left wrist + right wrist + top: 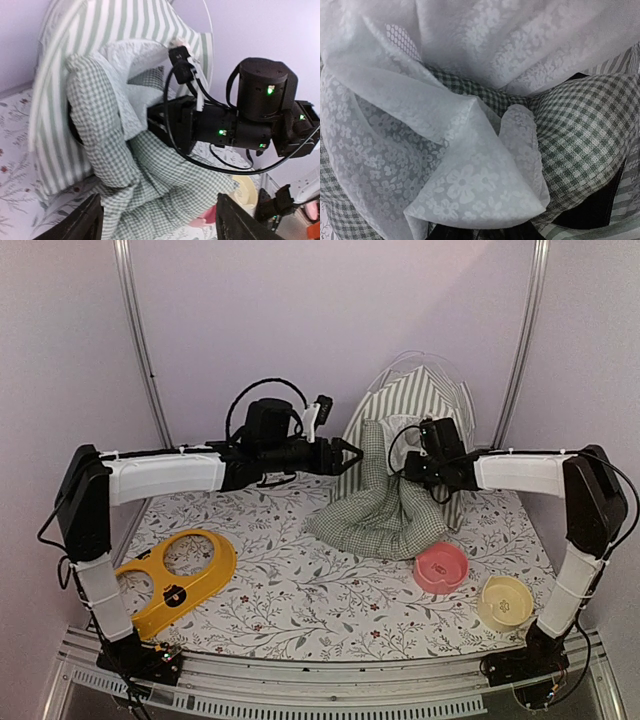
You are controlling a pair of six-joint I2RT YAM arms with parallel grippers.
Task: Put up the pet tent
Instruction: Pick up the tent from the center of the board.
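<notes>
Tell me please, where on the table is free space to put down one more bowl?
Free: the mat between the yellow feeder and the pink bowl. Crowded: the back centre, where the pet tent and checked cushion pile up. The cream bowl takes the near right.

The top external view looks down from above and behind the arms' bases point(140, 660), facing the back wall point(330, 320), far enough to take in the whole table point(300, 590). The left wrist view looks across at closer range, with the pet tent point(115, 30) at upper left and the right arm point(250, 115) at right. The right wrist view sits pressed against the tent's white mesh point(420, 165) and the checked cushion point(575, 130). All three views share these fabrics.
</notes>
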